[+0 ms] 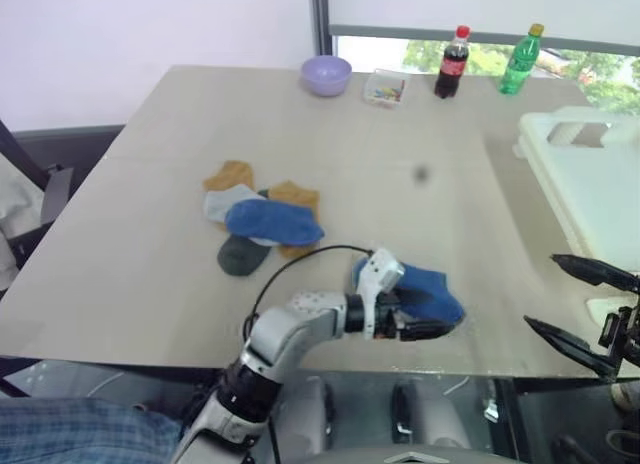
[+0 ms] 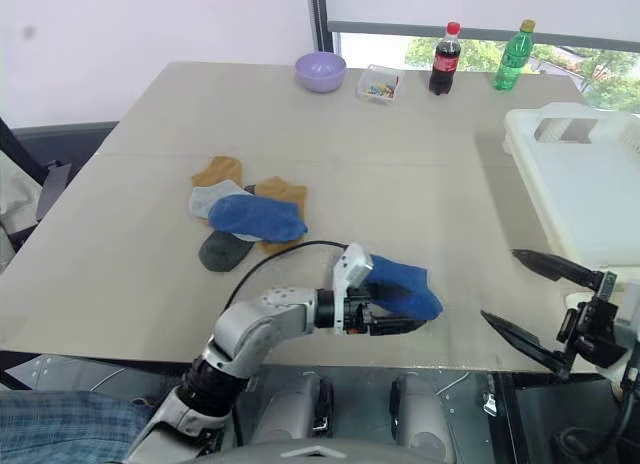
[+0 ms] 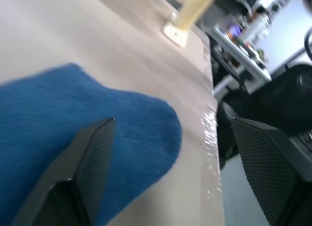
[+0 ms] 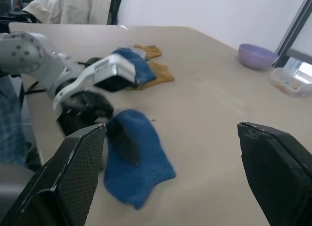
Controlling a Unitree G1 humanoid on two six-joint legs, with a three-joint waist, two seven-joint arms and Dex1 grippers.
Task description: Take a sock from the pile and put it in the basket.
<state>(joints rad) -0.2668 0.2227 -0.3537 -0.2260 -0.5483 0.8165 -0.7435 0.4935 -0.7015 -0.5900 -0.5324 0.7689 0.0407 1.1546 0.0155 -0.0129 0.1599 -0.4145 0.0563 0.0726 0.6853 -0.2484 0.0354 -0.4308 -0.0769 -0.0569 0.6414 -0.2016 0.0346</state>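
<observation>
So the big beige surface point(image 1: 150, 244) takes up most of the scene, and the cream-white basket point(image 2: 590, 184) sits at its right edge, well apart from everything else. Nothing sock-like is visible in it.

The pile point(image 1: 262, 219) is left of the middle: mustard-orange, light grey and dark grey socks with a blue one lying on top. A separate blue sock point(image 2: 405, 287) lies flat near the front edge, between the pile and the basket.

The left tool point(image 2: 400, 322) is level and low over the front edge, right at that blue sock. In the left wrist view its fingers point(image 3: 90, 162) are spread wide, one over the sock and the other out past the edge of the surface, so it isn't gripping the sock.

The right tool point(image 2: 535, 299) hangs off the front right corner just below the basket, its two fingers wide apart and holding nothing.

Along the far edge: a lilac bowl point(image 1: 326, 75), a small clear tray point(image 1: 385, 88), a cola bottle point(image 1: 452, 62) and a green bottle point(image 1: 521, 59).
</observation>
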